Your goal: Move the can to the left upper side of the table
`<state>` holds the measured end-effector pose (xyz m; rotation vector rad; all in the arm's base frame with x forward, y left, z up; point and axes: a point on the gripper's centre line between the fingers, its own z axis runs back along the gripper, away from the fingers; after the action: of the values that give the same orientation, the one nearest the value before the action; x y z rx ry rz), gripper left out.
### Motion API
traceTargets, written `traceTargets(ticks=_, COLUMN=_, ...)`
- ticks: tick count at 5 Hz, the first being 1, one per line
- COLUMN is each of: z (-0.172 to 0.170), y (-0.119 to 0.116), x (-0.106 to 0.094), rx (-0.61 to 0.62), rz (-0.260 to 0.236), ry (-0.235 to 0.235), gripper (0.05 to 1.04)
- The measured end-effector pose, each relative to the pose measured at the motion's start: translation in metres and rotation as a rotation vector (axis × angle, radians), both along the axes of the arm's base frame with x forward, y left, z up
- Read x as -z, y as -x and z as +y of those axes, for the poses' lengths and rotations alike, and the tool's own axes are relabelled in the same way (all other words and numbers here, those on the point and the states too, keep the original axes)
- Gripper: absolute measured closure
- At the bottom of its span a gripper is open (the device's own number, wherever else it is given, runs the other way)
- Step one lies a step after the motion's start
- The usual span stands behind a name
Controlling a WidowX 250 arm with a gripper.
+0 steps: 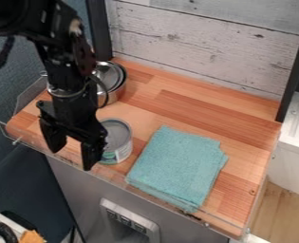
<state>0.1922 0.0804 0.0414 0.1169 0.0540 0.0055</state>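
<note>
You have the black gripper (73,151) hanging over the near left part of the wooden table (250,135), its arm coming in from the upper left of the view. Its pincer is released: the two fingers stand spread apart, with nothing held between them. The can (118,136) stands upright on the wood just beside the right-hand finger as you look at it, outside the gap; you can't tell whether finger and can touch. That puts the can near the table's front edge, left of the middle. Close to its right you see a folded teal cloth (177,163) lying flat. Behind the can, toward the far left corner, sits a shiny metal pot (118,90), partly hidden by the arm. A clear rail (164,197) runs along the front edge, and pale wooden planks (202,47) stand behind the table.
</note>
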Motion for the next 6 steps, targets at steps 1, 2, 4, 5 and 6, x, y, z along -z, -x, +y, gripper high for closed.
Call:
traceTargets(ticks=1, z=0.004, y=-0.011, x=0.012, rx=-0.003, rz=0.040, ry=-0.013, gripper=0.082)
traceTargets(ticks=2, z=-0.001, y=-0.023, x=0.022, rx=0.001, rz=0.062, ry=-0.017, gripper=0.082)
traceTargets(ticks=4, z=-0.019, y=-0.066, x=0.022, rx=0.005, rz=0.055, ry=0.023, gripper=0.082)
traceTargets(ticks=5, z=-0.027, y=-0.097, x=0.021, rx=0.017, rz=0.039, ry=0.045, gripper=0.082)
traceTargets(ticks=6, z=-0.034, y=-0.128, x=0.023, rx=0.042, rz=0.031, ry=0.029, gripper=0.082)
